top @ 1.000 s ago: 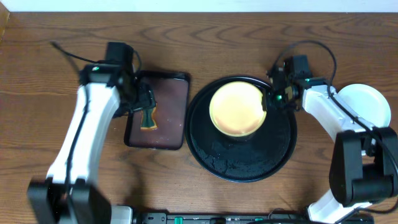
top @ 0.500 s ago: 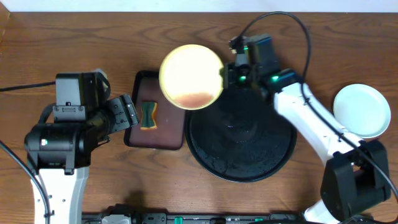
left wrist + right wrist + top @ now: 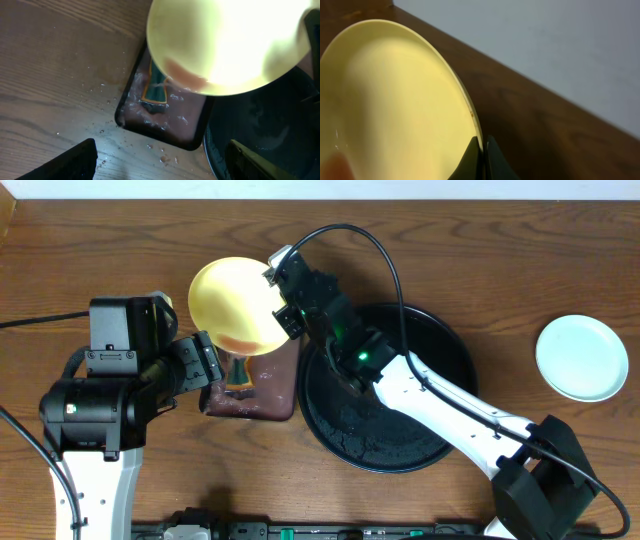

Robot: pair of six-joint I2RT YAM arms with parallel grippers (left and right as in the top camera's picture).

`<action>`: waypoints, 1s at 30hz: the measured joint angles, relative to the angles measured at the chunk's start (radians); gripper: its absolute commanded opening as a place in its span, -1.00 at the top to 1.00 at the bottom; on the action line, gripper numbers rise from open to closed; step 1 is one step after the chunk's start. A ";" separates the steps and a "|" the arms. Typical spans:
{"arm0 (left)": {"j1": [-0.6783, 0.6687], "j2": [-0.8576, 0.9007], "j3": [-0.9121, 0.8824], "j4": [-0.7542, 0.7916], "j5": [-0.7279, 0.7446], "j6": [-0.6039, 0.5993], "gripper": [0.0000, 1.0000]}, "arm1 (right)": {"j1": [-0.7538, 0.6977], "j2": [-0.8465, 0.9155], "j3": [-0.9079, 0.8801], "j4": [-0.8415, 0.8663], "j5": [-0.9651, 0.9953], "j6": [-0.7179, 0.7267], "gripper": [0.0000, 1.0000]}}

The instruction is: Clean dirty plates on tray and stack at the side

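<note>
Right fingers (image 3: 473, 159) are pressed together on the rim of the yellow plate (image 3: 232, 305), pinching its edge on the side nearest the tray (image 3: 440, 340). The plate is lifted off the bench (image 3: 90, 230) and tilted, just left of the tray and above the far end of the brown tray (image 3: 275, 385). It has a red-brown smear (image 3: 182, 76) near its lower edge. In the right wrist view the plate face fills the left side, with the rim caught between the two dark fingertips.

Left fingers (image 3: 70, 161) are spread wide and hold nothing. They hang above the bench, left of the brown tray and well left of the tray.

The brown tray lies on the bench, touching or just beside the tray's left rim; I cannot tell which. The sponge (image 3: 154, 89), green with an orange edge, lies in the brown tray, partly hidden under the plate. Water drops (image 3: 102, 89) show on the bench beside the brown tray and inside it.

The tray holds no plate, and wet specks show on its floor. The right arm (image 3: 440, 405) crosses over it.

The white plate (image 3: 583, 357) sits flat on the bench, right of the tray and apart from it.
</note>
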 measured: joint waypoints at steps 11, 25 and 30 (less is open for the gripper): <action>0.000 0.000 0.000 0.000 0.000 0.000 -0.65 | 0.003 0.000 0.000 0.039 0.076 -0.297 0.98; 0.000 0.000 0.000 0.000 -0.010 0.000 -0.66 | 0.090 0.000 0.000 0.114 0.288 -0.531 0.98; 0.000 0.000 0.000 0.000 -0.010 0.000 -0.65 | 0.101 0.000 0.000 0.145 0.320 -0.546 0.98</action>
